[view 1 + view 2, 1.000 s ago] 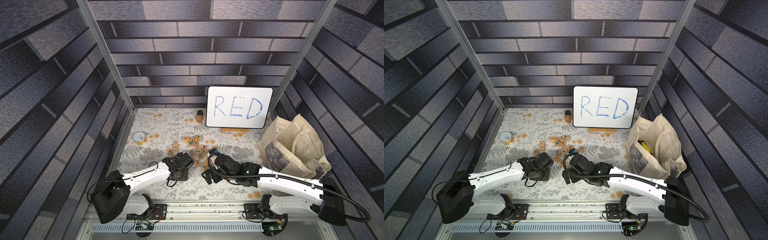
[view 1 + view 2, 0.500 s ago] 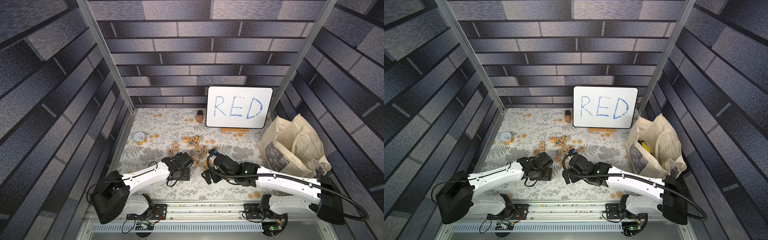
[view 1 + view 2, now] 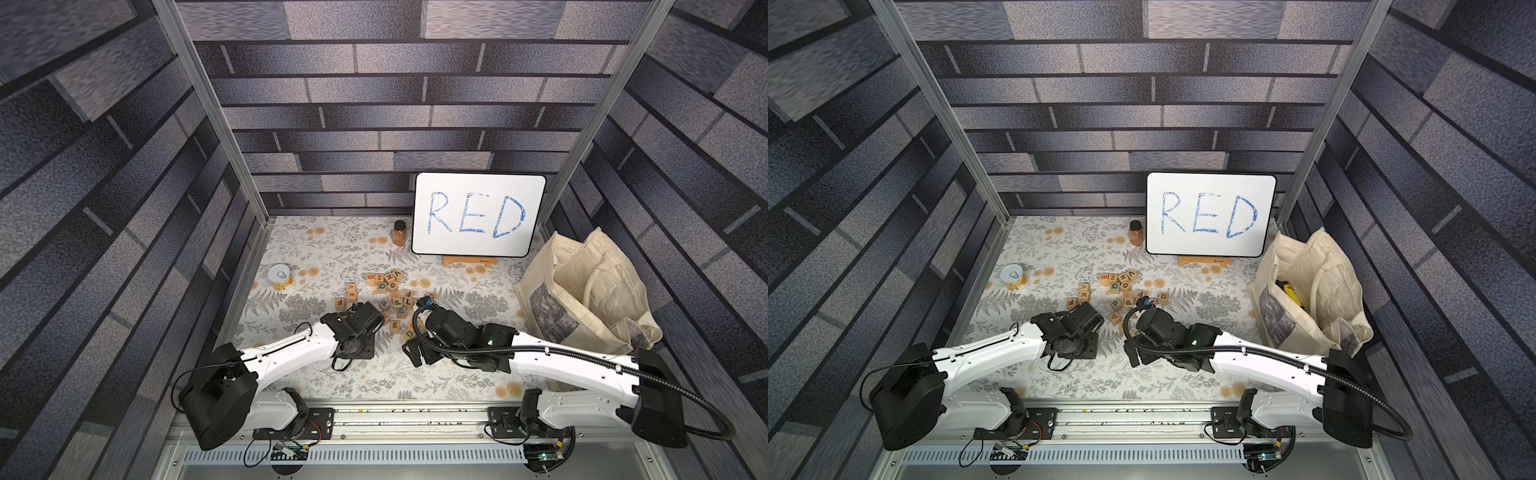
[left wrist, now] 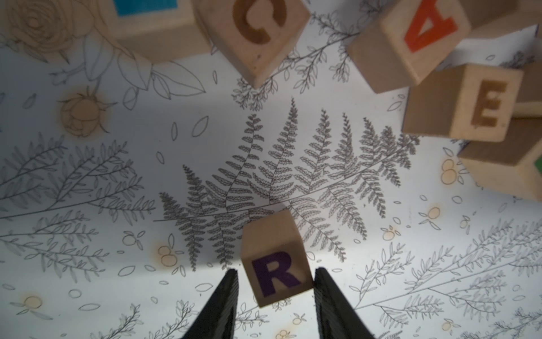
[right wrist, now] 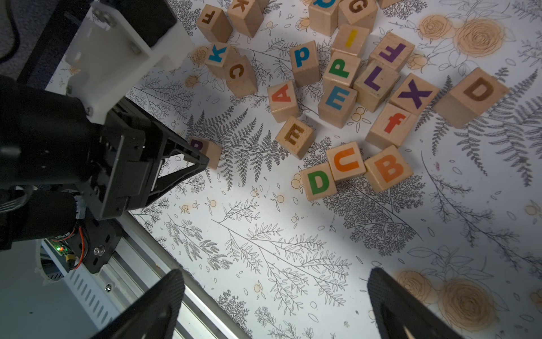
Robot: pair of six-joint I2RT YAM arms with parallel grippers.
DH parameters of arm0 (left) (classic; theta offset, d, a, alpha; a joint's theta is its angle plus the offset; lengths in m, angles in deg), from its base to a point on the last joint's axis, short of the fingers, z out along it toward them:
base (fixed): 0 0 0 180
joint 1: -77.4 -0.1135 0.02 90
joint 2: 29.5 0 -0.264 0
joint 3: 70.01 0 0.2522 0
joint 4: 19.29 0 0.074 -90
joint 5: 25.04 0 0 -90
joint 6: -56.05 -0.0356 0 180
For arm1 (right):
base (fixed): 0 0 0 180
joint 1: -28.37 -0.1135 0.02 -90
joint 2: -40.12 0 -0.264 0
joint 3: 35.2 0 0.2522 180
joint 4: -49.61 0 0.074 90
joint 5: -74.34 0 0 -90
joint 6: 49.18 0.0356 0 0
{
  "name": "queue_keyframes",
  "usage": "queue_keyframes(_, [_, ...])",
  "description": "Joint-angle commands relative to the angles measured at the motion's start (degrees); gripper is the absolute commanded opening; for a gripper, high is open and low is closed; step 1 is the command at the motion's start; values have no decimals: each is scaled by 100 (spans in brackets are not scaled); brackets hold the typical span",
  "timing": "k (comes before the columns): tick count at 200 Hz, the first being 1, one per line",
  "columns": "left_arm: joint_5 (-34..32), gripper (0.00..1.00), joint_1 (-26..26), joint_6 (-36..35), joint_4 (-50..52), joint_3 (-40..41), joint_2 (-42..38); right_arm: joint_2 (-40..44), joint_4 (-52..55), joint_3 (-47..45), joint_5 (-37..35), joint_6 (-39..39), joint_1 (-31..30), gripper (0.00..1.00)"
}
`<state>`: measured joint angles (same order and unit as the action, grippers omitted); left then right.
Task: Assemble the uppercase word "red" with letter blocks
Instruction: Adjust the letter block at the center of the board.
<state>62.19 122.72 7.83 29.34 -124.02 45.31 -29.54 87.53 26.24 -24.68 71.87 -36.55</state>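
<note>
The dark-purple R block [image 4: 274,264] sits skewed between the fingers of my left gripper [image 4: 275,270], which is closing on it low over the flowered mat. In the right wrist view the R block [image 5: 205,151] shows at the left gripper [image 5: 202,157] tips, left of the pile. The blue E block [image 5: 337,99] lies in the pile. The green D block [image 5: 318,182] lies at the pile's near edge beside an orange U [image 5: 346,161]. Both show in a top view: E [image 3: 401,309], D [image 3: 409,333]. My right gripper [image 5: 275,273] hangs open and empty over bare mat near the D.
Several other letter blocks, among them an orange E [image 5: 294,135], an orange B [image 5: 387,168] and a brown D [image 5: 475,94], crowd the pile. A whiteboard [image 3: 478,216], a jar [image 3: 399,232], a cloth bag [image 3: 590,291] and a small tin [image 3: 279,275] stand round the mat. The metal front rail [image 5: 132,229] runs close by.
Both arms have shifted only very slightly. No block in the pile has visibly moved.
</note>
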Motion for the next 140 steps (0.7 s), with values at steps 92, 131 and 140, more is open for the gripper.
queue_keyframes(92, [-27, 34, -85, -835, 186, -261, 315, -135, 90, 180, -126, -13, -60, 100])
queue_keyframes(131, [198, 34, -119, -528, -55, -138, 307, -130, 97, 153, -135, -20, -68, 100])
queue_keyframes(140, [275, 32, -111, -428, -138, -101, 302, -133, 97, 154, -133, -31, -69, 100])
